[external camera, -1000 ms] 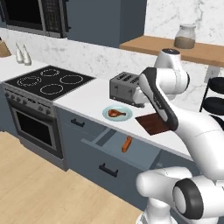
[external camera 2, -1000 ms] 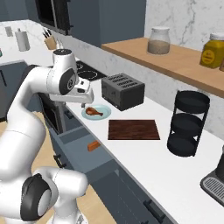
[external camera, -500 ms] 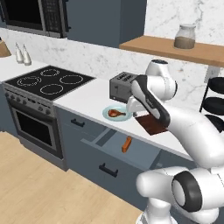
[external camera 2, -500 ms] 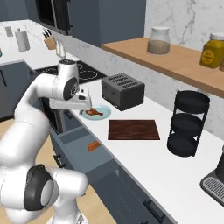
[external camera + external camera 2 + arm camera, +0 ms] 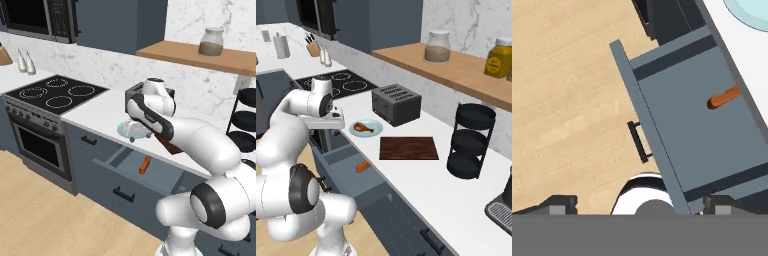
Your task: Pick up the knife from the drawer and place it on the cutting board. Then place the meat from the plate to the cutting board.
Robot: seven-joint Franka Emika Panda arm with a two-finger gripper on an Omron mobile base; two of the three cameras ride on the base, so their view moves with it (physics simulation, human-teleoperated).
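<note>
The slate-blue drawer (image 5: 697,130) stands pulled open below the counter edge, its dark bar handle (image 5: 639,142) facing the wooden floor. Inside it lies the knife (image 5: 724,97); I see its orange-brown handle, also in the base views (image 5: 145,165) (image 5: 363,166), while the blade is hidden. My gripper (image 5: 642,205) hangs above the drawer's front, open and holding nothing. It hovers left of the pale plate (image 5: 372,131), which carries the brown drumstick (image 5: 362,127). The reddish-brown cutting board (image 5: 408,148) lies bare to the right of the plate. My arm covers much of the plate (image 5: 124,131).
A dark toaster (image 5: 396,104) stands behind the plate and board. A black stove (image 5: 55,95) is to the left, a black tiered rack (image 5: 471,140) to the right. Jars sit on the wooden shelf (image 5: 456,65) above. Closed drawers lie beside the open one.
My hand has swung left and down, from above the cutting board to over the open drawer beside the plate. Knife, drumstick and board have stayed put.
</note>
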